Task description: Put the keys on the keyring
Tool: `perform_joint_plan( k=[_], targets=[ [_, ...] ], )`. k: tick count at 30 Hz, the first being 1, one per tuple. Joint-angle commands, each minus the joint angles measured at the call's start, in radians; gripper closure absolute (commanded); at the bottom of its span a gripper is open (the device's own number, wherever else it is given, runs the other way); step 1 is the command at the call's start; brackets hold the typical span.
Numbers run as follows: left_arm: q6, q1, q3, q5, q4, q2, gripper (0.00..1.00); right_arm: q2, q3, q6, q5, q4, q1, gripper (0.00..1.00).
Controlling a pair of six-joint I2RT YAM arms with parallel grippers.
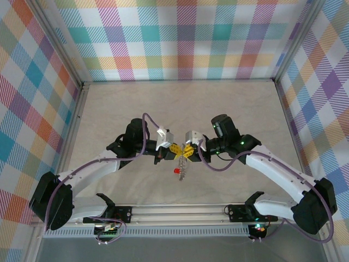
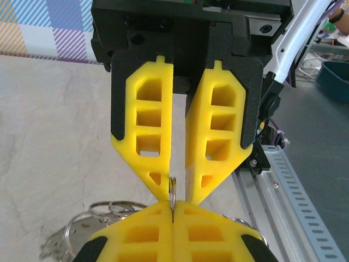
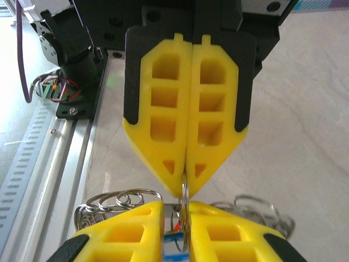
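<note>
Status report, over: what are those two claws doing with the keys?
Left gripper shut on the keyring. Right gripper part open around it, tip to tip. Keys dangling beneath. No obstruction seen.

The worktop (image 1: 136,103) is a pale beige sheet with faint marbled veining, framed by metal bars and closed in by plaid walls (image 1: 180,38) at the back and on both sides. Along its near edge runs a slotted metal rail (image 1: 180,210), with the two arm bases (image 1: 112,210) bolted to it. The wrist views show a cluster of thin silvery rings (image 2: 112,207) held up in the air between the two grippers. Flat grey metal pieces among them look like keys (image 2: 54,246), though too little of them shows to be sure.
</note>
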Motion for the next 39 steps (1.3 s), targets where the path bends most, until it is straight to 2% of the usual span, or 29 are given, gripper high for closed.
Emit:
perform_joint_plan(
  k=[1,16,19,26,32,39],
  targets=[
    [-0.038,0.001,-0.008,0.001,0.111,-0.028,1.0,0.024,-0.013,0.039,-0.072,0.069,0.002,0.82],
    [-0.076,-0.006,-0.049,-0.009,0.195,-0.043,1.0,0.042,-0.028,0.103,-0.062,0.131,-0.004,0.74],
    [-0.059,-0.007,-0.052,-0.012,0.177,-0.058,1.0,0.024,-0.038,0.106,-0.067,0.127,-0.023,0.71],
    [-0.032,-0.007,-0.05,-0.005,0.146,-0.076,1.0,-0.031,-0.058,0.108,-0.118,0.115,-0.078,0.7],
    [-0.029,-0.006,-0.045,-0.002,0.142,-0.075,1.0,-0.041,-0.059,0.089,-0.16,0.099,-0.08,0.82],
    [-0.03,-0.007,-0.037,-0.004,0.143,-0.069,1.0,-0.02,-0.054,0.088,-0.186,0.102,-0.071,0.87]
  ],
)
